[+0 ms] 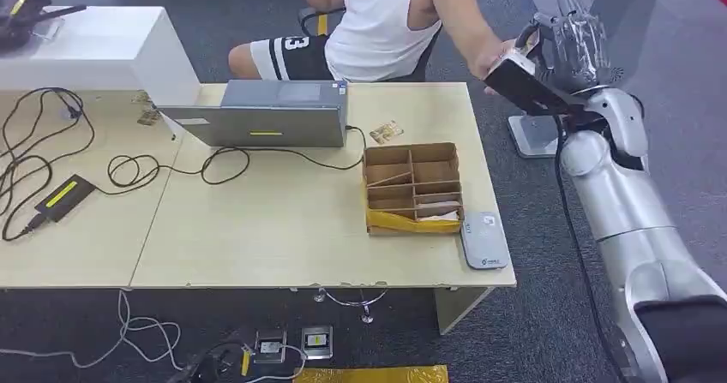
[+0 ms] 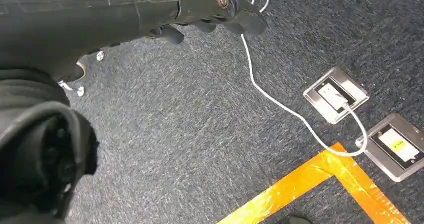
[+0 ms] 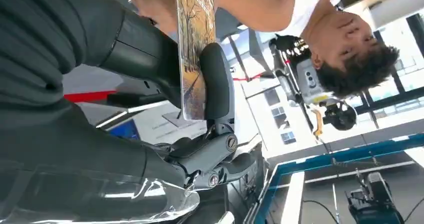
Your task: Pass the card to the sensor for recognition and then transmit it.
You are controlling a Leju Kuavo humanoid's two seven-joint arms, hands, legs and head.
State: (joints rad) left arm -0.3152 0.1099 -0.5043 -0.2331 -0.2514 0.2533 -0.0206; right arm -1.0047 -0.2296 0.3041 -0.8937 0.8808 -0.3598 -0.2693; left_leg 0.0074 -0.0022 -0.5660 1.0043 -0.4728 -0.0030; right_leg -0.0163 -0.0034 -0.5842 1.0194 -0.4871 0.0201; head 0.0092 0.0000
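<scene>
- The right hand [image 1: 573, 42] is raised beyond the right end of the tabletop [image 1: 283, 229], level with the seated person [image 1: 377, 23].
- The right wrist view shows the card [image 3: 192, 48] seen at a slant, clamped between the thick thumb and a dark finger. The right fingers [image 3: 216, 78] are closed on the card.
- The person's hand [image 1: 497, 57] is extended to the robot's raised hand. In the right wrist view, the far end of the card lies against that hand; whether the person grips it cannot be determined.
- The left hand [image 2: 220, 11] hangs low over the carpeted floor. Its fingers are curled inward with nothing between them.
- The sensor [image 1: 483, 239], a flat grey pad, lies at the right front corner of the tabletop, just beside the divided cardboard box [image 1: 413, 186]. The held card is well apart from it.
- A second card [image 1: 387, 132] lies flat on the tabletop between the laptop [image 1: 266, 113] and the box.
- Judgement on progress: the card is positioned for handover, which indicates the transmit stage. Whether recognition at the sensor is complete cannot be confirmed from this moment.
- Remaining: release of the card into the person's hand, then withdrawal of the arm.
</scene>
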